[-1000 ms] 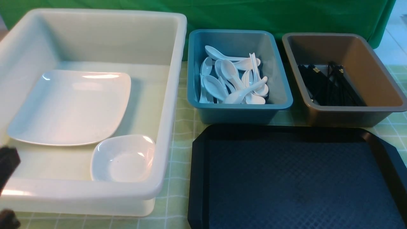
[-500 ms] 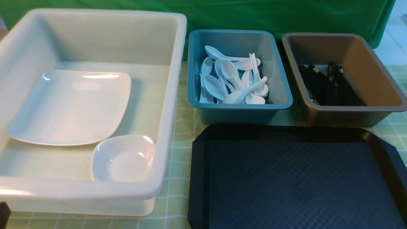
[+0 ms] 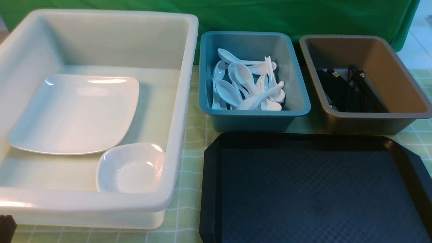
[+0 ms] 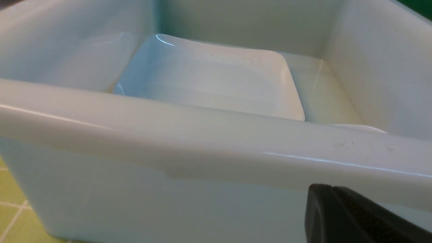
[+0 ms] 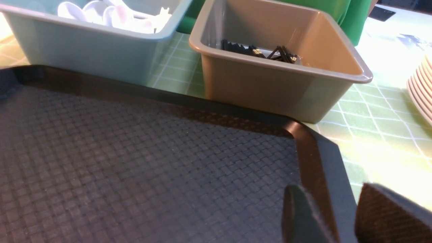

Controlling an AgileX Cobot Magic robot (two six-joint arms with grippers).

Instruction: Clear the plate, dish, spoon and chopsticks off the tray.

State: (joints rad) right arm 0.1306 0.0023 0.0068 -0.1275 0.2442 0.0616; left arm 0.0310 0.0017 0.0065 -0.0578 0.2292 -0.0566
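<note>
The black tray (image 3: 314,192) lies bare at the front right. The square white plate (image 3: 74,113) and a small white dish (image 3: 130,168) rest inside the big white tub (image 3: 101,202). Several white spoons (image 3: 248,86) lie piled in the teal tub (image 3: 256,113). Black chopsticks (image 3: 349,89) lie in the brown-grey tub (image 3: 371,116). My left gripper (image 4: 324,189) is shut and empty, low outside the white tub's near wall; only a dark tip of it shows at the front view's lower left corner. My right gripper (image 5: 329,189) is open and empty above the tray's right rim (image 5: 317,158).
A stack of white plates (image 5: 422,91) sits on the green checked cloth to the right of the brown-grey tub. A green backdrop closes off the far side. The teal and brown-grey tubs stand just behind the tray's far rim.
My left gripper has dropped from beside the white tub's near left corner to the bottom left corner of the front view. Nothing else has moved.
</note>
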